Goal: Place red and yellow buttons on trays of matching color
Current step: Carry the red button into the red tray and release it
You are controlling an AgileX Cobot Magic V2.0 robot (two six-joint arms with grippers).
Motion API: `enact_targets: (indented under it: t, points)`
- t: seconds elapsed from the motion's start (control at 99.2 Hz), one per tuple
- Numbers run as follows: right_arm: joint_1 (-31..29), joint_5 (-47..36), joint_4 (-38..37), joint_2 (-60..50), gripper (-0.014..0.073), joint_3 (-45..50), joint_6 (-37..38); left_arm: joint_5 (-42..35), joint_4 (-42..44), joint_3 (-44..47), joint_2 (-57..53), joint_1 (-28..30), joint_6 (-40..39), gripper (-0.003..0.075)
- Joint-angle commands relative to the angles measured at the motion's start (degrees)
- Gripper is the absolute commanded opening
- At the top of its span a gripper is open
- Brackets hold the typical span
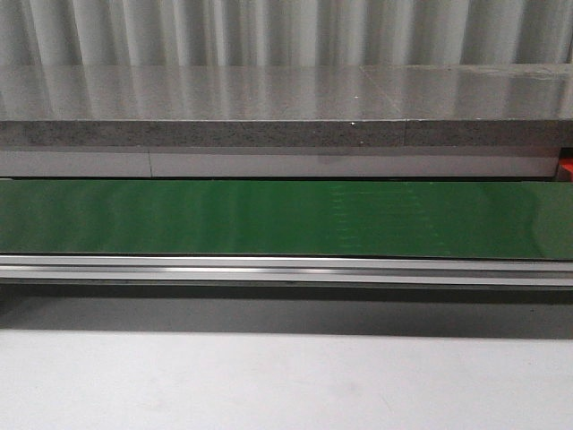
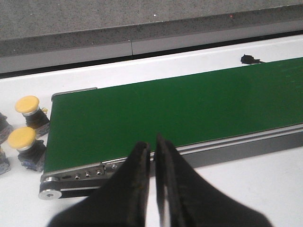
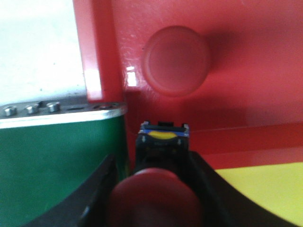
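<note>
In the right wrist view my right gripper point(image 3: 161, 163) is shut on a red button point(image 3: 154, 198), its red cap towards the camera and its blue base pointing away. It hangs over the red tray point(image 3: 255, 94), where another red button point(image 3: 176, 60) lies. A yellow tray point(image 3: 265, 189) adjoins the red one. In the left wrist view my left gripper point(image 2: 151, 144) is shut and empty above the near rail of the green belt point(image 2: 165, 109). Two yellow buttons point(image 2: 29, 109) point(image 2: 24, 143) stand off the belt's end. No gripper shows in the front view.
The green conveyor belt point(image 1: 269, 218) spans the front view, with a metal rail point(image 1: 269, 267) in front and a grey ledge point(image 1: 269, 116) behind. More button bases peek in at the frame edge point(image 2: 3, 125). The belt's end point(image 3: 52, 161) meets the red tray's wall point(image 3: 92, 52).
</note>
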Motion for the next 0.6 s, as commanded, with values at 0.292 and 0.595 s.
enact_targets:
  t: [0.292,0.595]
  points:
    - [-0.41,-3.97,-1.79,-0.36,0.0161,-1.84,-0.01,-4.54,-0.96,-1.49,0.36,-0.50,-0.13,-0.0006]
    - [-0.80,-3.87,-1.88,2.47,0.0161,-1.84,0.04,-4.54,-0.96,-1.49,0.36,-0.50,-0.13,-0.0006]
